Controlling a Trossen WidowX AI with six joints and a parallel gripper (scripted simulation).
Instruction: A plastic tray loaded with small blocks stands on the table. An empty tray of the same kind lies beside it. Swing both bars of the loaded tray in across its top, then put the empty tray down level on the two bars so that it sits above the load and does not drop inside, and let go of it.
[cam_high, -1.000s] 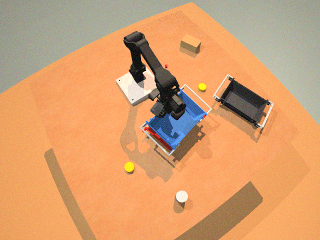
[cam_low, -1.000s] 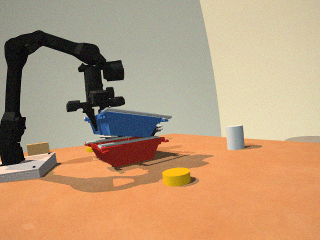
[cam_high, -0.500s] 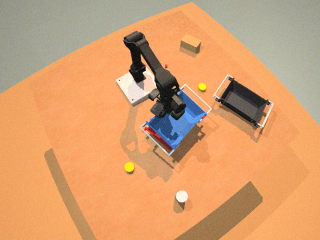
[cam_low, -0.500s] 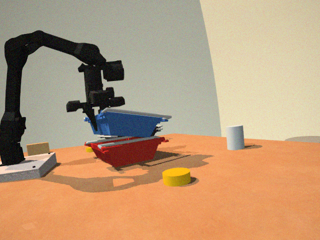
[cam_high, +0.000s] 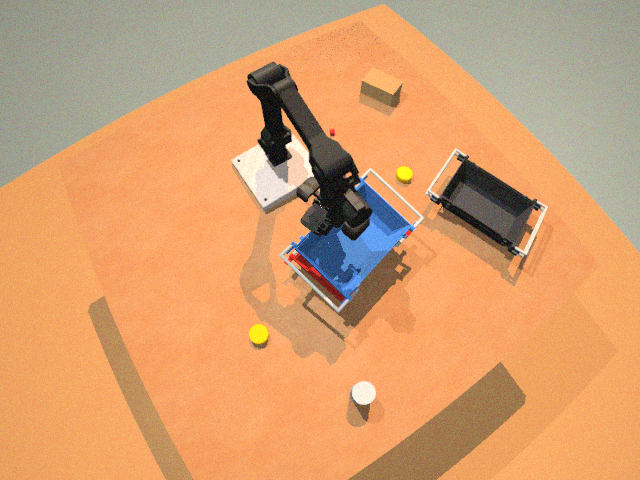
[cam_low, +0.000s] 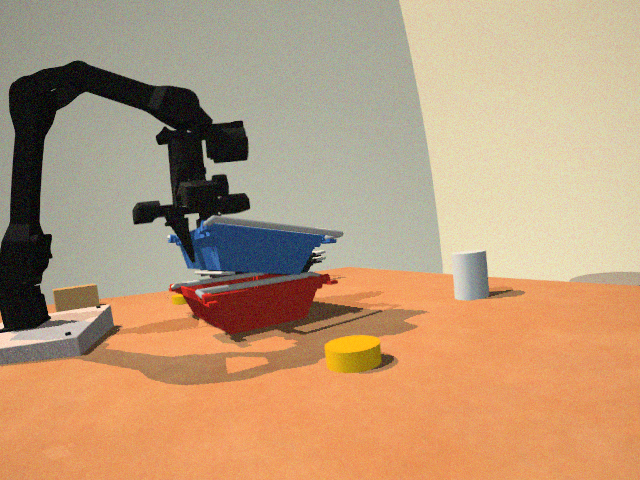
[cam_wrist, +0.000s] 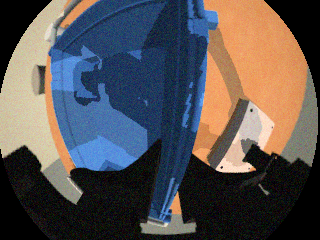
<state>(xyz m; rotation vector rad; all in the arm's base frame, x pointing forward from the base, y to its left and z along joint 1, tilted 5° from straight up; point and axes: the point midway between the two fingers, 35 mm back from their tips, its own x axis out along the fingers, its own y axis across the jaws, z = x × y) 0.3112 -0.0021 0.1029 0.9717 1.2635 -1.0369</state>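
The blue tray (cam_high: 367, 248) (cam_low: 263, 248) (cam_wrist: 115, 115) is empty and roughly level directly above the red tray (cam_high: 316, 276) (cam_low: 258, 312). The blue tray's wire bars (cam_high: 398, 194) (cam_high: 309, 282) are swung out over its ends. The red tray stands on the table, its wire bars lying in across its top, best seen in the exterior view. Its load is hidden. My gripper (cam_low: 197, 249) (cam_wrist: 166, 143) is shut on the blue tray's long side wall, on the arm-base side. Whether the blue tray's bottom touches the red tray's bars is too small to tell.
A black tray (cam_high: 488, 201) with swung-out bars lies at the right. Yellow discs (cam_high: 404, 174) (cam_high: 258, 334) (cam_low: 353, 353), a white cylinder (cam_high: 363, 393) (cam_low: 470, 275), a tan block (cam_high: 381, 87) (cam_low: 75, 297) and a tiny red cube (cam_high: 332, 132) stand around the trays.
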